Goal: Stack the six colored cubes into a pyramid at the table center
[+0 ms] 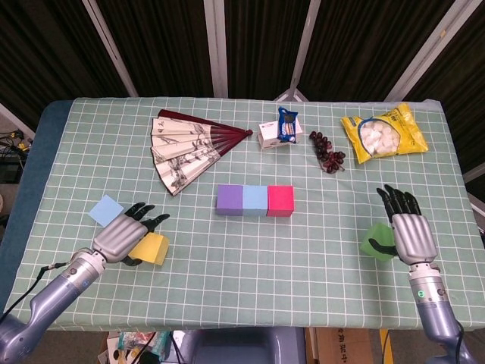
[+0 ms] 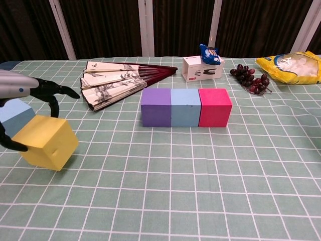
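Observation:
A purple cube [image 1: 229,200], a light blue cube [image 1: 255,200] and a pink cube [image 1: 280,201] stand touching in a row at the table center. My left hand [image 1: 121,236] grips a tilted yellow cube [image 1: 151,249] at the front left, with fingers behind its far side and the thumb [image 2: 12,145] against its near side. A second light blue cube [image 1: 105,210] lies just behind that hand. At the front right, my right hand [image 1: 405,231] has its fingers stretched out beside a green cube [image 1: 375,241], and its thumb lies against the cube. The chest view does not show the right hand.
A spread paper fan [image 1: 189,148] lies at the back left. A small white box with a blue packet [image 1: 276,135], a bunch of dark grapes [image 1: 327,152] and a yellow snack bag [image 1: 383,133] line the back right. The green checked cloth [image 1: 303,265] covers the table.

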`<state>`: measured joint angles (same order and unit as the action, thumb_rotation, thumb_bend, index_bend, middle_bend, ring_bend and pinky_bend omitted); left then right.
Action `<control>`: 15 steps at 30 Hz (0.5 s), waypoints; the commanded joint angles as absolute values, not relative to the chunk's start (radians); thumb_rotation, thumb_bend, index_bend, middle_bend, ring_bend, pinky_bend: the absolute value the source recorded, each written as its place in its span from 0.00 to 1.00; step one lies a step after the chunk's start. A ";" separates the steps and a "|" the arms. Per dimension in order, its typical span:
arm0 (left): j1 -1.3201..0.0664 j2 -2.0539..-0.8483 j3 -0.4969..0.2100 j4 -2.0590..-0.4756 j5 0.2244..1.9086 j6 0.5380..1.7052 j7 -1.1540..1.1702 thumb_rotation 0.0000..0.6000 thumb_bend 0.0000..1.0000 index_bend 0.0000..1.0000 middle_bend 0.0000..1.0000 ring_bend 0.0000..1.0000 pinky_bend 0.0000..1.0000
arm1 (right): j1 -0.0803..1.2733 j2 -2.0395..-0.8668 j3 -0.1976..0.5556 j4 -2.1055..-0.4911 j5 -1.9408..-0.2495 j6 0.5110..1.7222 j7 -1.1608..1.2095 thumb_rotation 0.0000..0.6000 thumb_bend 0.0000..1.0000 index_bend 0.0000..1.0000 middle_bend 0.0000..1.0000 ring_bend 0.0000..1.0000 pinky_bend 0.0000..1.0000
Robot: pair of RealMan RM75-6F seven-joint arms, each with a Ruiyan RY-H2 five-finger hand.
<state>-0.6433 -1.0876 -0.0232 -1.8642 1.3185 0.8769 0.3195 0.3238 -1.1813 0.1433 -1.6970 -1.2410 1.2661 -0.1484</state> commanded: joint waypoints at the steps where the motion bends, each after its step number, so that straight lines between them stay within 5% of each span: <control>1: -0.666 -1.061 -0.063 -1.918 1.274 0.885 0.340 1.00 0.23 0.00 0.38 0.05 0.00 | 0.322 -1.178 0.146 -1.701 -1.243 1.265 -0.140 1.00 0.21 0.00 0.02 0.00 0.00; 15: -0.957 -1.043 -0.252 -1.988 0.830 0.818 0.581 1.00 0.27 0.00 0.38 0.05 0.00 | 0.319 -1.162 0.157 -1.723 -1.235 1.249 -0.095 1.00 0.21 0.00 0.02 0.00 0.00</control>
